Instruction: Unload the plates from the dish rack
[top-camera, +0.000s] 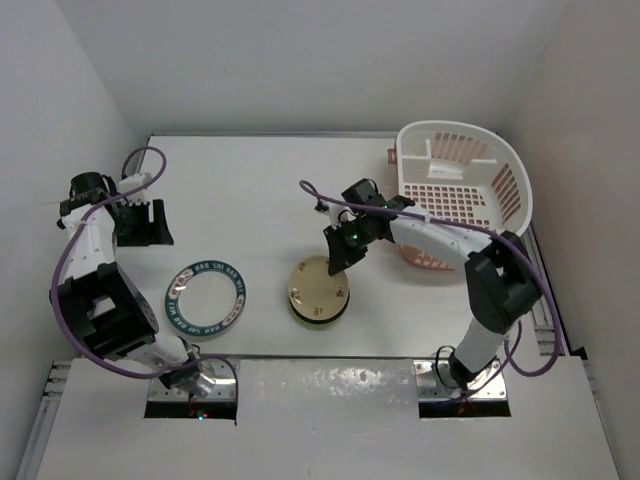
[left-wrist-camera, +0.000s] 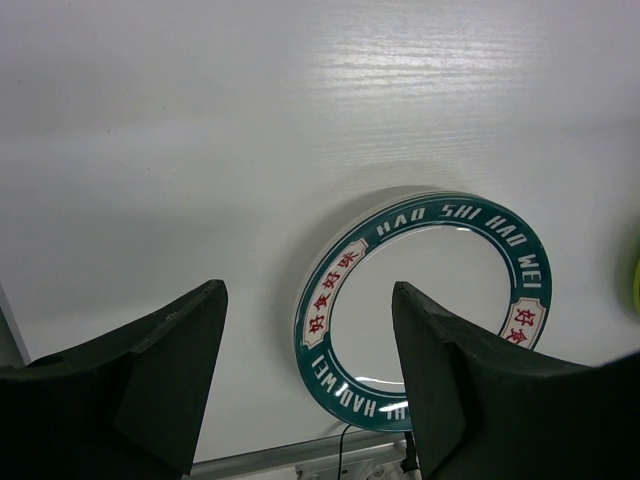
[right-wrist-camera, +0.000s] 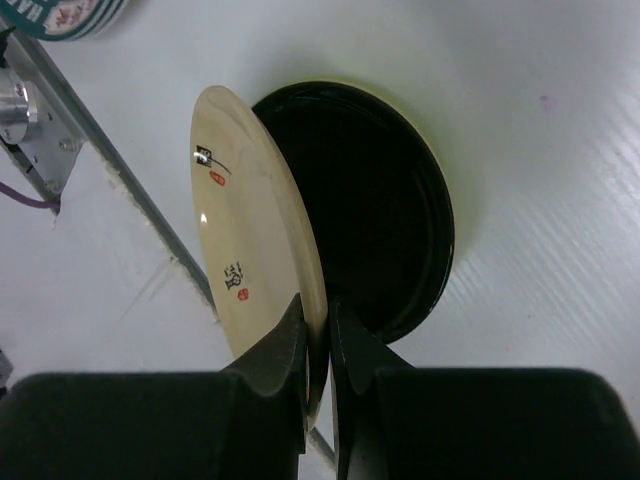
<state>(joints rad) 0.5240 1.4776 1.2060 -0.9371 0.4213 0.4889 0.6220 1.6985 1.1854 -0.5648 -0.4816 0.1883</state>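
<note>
The white table (top-camera: 250, 190) is carrying everything, and the dish rack (top-camera: 515, 190) is sitting at its far right corner, a white slotted basket with pinkish-salmon showing through its grid floor. The right arm is reaching away from it toward the middle of the table.

To the left, the teal-rimmed plate (top-camera: 205, 297) is lying flat near the front edge. It is white inside with a teal band of white lettering and red-charactered panels. It is lying just ahead of the left gripper (left-wrist-camera: 308, 290), and in the wrist view its rim is showing between the two dark fingers, with nothing touching it.

At centre front, the cream plate (right-wrist-camera: 250, 220) is standing tilted on edge, glossy tan with small dark and red motifs. It is hanging over the lime-green plate (top-camera: 316, 319), which is lying flat under it. That lower plate's inside is looking dark from the right wrist. I cannot tell whether the two are touching.

The right gripper (right-wrist-camera: 318, 320) is pinching the cream plate's near rim, its jaws drawn almost together with the thin edge clamped between them. The left gripper is holding its jaws wide apart, gripping nothing, over bare table at the far left, well apart from the rack.
</note>
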